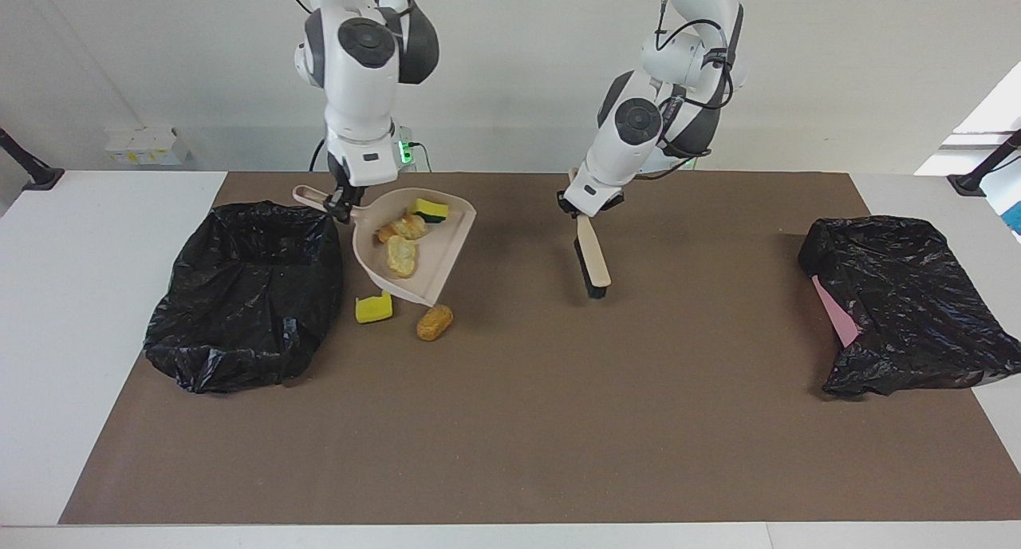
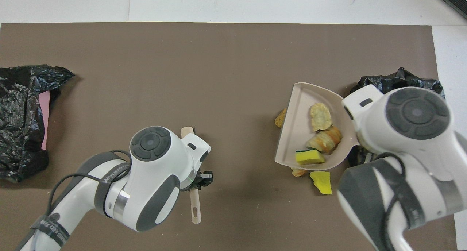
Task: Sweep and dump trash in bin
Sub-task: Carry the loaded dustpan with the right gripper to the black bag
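Three trash pieces [image 1: 403,244] ride in the raised dustpan [image 1: 435,266], others [image 1: 435,322] on the table

The right arm [image 1: 360,62] comes down steeply from its base, forearm near vertical, wrist pointing down. Its right gripper [image 1: 341,203] hangs over the bin bag [image 1: 239,294] at the right arm's end of the table, above the bag's edge that lies toward the table's middle, fingers clamped on the dustpan [image 1: 415,250] handle, the pan raised clear of the mat. The left arm [image 1: 638,118] folds back on itself and slopes down toward that bin bag, well apart from it. Its left gripper [image 1: 581,208] is closed on the brush [image 1: 591,254] handle, with the brush hanging slantwise below it.
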`<state>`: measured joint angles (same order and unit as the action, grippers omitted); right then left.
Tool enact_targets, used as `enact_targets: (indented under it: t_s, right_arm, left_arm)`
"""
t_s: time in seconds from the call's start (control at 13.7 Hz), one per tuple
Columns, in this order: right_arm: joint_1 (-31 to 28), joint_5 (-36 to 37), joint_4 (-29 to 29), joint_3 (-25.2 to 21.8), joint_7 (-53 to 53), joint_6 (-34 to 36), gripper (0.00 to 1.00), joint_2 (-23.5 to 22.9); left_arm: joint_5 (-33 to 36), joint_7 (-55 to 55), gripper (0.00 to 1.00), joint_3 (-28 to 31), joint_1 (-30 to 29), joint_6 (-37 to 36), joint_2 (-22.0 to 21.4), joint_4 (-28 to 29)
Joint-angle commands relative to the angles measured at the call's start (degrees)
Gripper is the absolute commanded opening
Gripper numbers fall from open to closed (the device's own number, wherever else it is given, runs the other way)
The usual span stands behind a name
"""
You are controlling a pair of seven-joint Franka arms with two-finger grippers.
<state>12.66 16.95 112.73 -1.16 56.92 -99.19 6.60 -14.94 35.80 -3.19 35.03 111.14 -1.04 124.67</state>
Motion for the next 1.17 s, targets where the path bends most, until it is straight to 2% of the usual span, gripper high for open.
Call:
enact_targets:
  t_s: [0.0, 0.22, 0.51, 0.58, 0.66, 0.73, 0.88, 1.09]
  right_arm:
    - [-7.71, -1.04, 0.56, 0.28, 9.68, -1.44, 0.0, 1.48]
    - [-14.74, 2.45, 1.26, 0.28, 16.63, -5.37, 0.0, 1.4]
    - [-22.66, 11.15, 3.88, 0.28, 24.79, -14.94, 0.0, 1.83]
    - [-24.07, 12.22, 5.03, 0.28, 26.04, -17.59, 0.0, 2.44]
    - [-25.13, 13.97, 6.52, 0.28, 26.23, -19.35, 0.0, 3.15]
    - [-25.31, 16.95, 7.49, 0.19, 26.23, -20.07, 0.0, 3.85]
    - [-24.88, 22.75, 8.29, 0.28, 25.53, -20.69, 0.0, 4.21]
    - [-24.79, 26.99, 9.44, 0.28, 14.32, -21.22, 0.0, 2.64]
  left_arm:
    - [0.96, 7.07, 0.0, 0.82, 5.99, 0.73, -2.39, 3.64]
    - [0.96, 11.38, 0.0, 0.82, 11.8, 6.08, -4.4, 9.44]
    - [0.96, 14.2, 0.0, 0.82, 14.53, 12.15, -6.6, 15.68]
    - [0.96, 13.16, 0.36, 0.82, 14.01, 11.82, -6.08, 15.0]
    - [0.88, 12.54, 0.99, 0.91, 13.75, 12.25, -5.73, 14.38]
    - [0.87, 12.45, 1.0, 1.26, 13.31, 11.73, -5.64, 13.33]
    - [1.57, 10.27, 1.0, 1.44, 8.85, 11.55, -4.77, 10.7]
    - [4.64, 6.57, 1.0, 1.44, 3.04, 11.29, -1.78, 5.34]
